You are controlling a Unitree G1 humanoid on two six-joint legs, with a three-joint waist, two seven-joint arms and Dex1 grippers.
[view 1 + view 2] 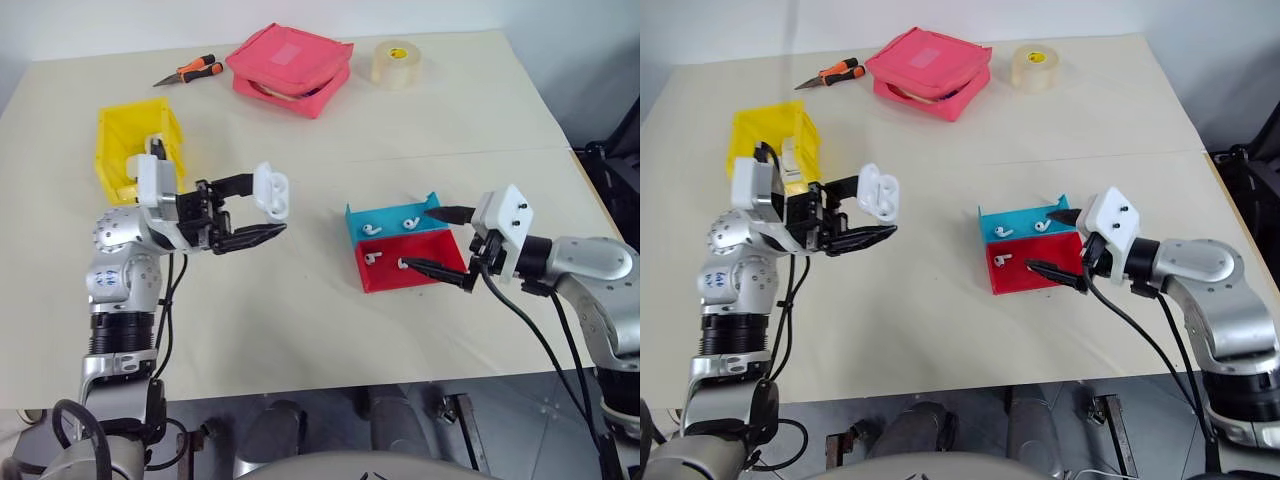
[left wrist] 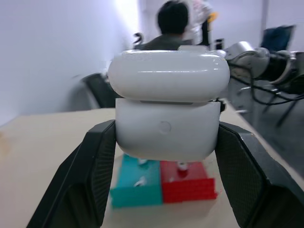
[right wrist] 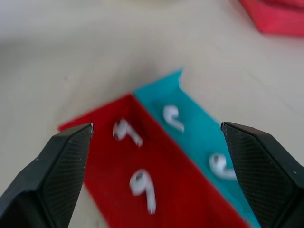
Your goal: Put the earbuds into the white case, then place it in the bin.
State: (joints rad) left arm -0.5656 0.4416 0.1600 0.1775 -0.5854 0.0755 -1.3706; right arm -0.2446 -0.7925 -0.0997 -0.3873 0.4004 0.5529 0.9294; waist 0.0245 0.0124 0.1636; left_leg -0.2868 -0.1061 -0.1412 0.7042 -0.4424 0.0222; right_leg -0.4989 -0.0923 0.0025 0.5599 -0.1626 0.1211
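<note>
So we've got the left gripper raised above the cream tabletop, clamped tight on the small glossy white rounded case, one black finger on each side of the body and the flip lid tipped wide open on top; the left wrist view shows the gap between lid and body pretty clearly. The right gripper has its two black fingers spread wide with nothing between them, hovering just at the right edge of the two shallow trays. The tiny white earbuds with short stems are still out of the case: two lie in the shallow blue plastic tray, namely one toward the left and one toward the right, and two more sit in the shallow red plastic tray touching it on the near side, at and. The bright yellow plastic bin sits behind the left arm. Along the far edge we can see a pink zippered pouch, a roll of clear tape and orange-handled pliers.
</note>
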